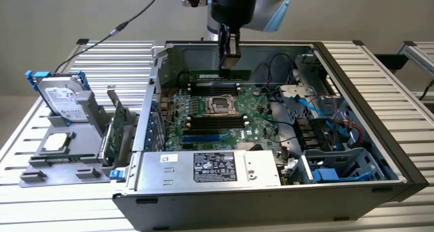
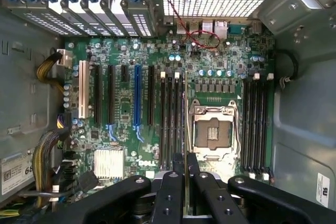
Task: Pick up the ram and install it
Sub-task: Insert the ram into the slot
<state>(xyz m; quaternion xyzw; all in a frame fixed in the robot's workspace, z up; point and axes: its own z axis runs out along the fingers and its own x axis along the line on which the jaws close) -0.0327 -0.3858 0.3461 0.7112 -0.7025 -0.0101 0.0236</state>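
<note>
We see the ram [image 1: 218, 75], a long, thin green stick, held level and on edge inside the open computer case [image 1: 369, 97]. In the exterior view it lies at about 12 o'clock from the CPU socket [image 1: 220, 104], near the case's far wall, and it seems to hang clear of the board. The gripper [image 1: 229, 64] reaches down from above with its fingers pressed together on the stick, pinching its upper edge near the middle.

In the wrist view, the gripper [image 2: 185, 162] has its black fingers [image 2: 169, 192] almost meeting above the green motherboard [image 2: 123, 129]. The socket [image 2: 212, 132] lies between two banks of black memory slots [image 2: 172, 119].

Back in the exterior view, one bank of slots [image 1: 215, 121] lies at 6 o'clock from the socket, and the grey power supply [image 1: 210, 166] sits beyond it at 6 o'clock. Outside the case, at 9 o'clock, a grey holder [image 1: 40, 173] on the ribbed table [image 1: 101, 54] carries a silver hard drive with blue rails [image 1: 61, 97] and an upright green expansion card [image 1: 117, 125].
</note>
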